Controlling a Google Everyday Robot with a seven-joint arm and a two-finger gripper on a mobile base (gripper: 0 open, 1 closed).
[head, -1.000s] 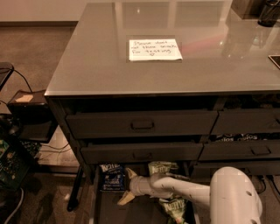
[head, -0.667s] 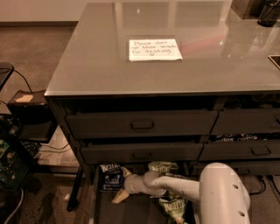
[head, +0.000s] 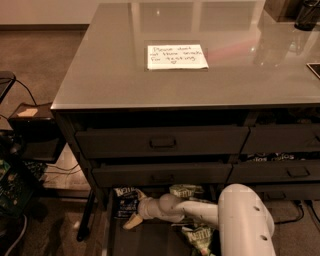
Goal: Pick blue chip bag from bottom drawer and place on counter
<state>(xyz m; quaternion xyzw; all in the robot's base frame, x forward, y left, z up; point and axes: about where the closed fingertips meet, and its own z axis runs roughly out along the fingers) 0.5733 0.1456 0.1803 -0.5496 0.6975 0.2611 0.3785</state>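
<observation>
The blue chip bag (head: 125,201) lies at the back left of the open bottom drawer (head: 145,243), partly under the drawer above. My gripper (head: 132,219) reaches in from the right on a white arm (head: 200,212). It sits low in the drawer, just to the right of the bag, very close to it; whether they touch does not show. The glossy grey counter (head: 125,80) above carries a white handwritten note (head: 176,56).
Green Kettle bags lie in the drawer at the back (head: 185,190) and the front right (head: 200,237). Closed upper drawers (head: 162,142) overhang the drawer. A right-hand drawer (head: 272,157) shows snack bags. A black box (head: 30,130) and cables sit on the floor at left. A dark container (head: 307,14) stands on the counter's far right.
My arm and gripper have moved left across the bottom drawer, closer to the blue chip bag. The bags have not moved.
</observation>
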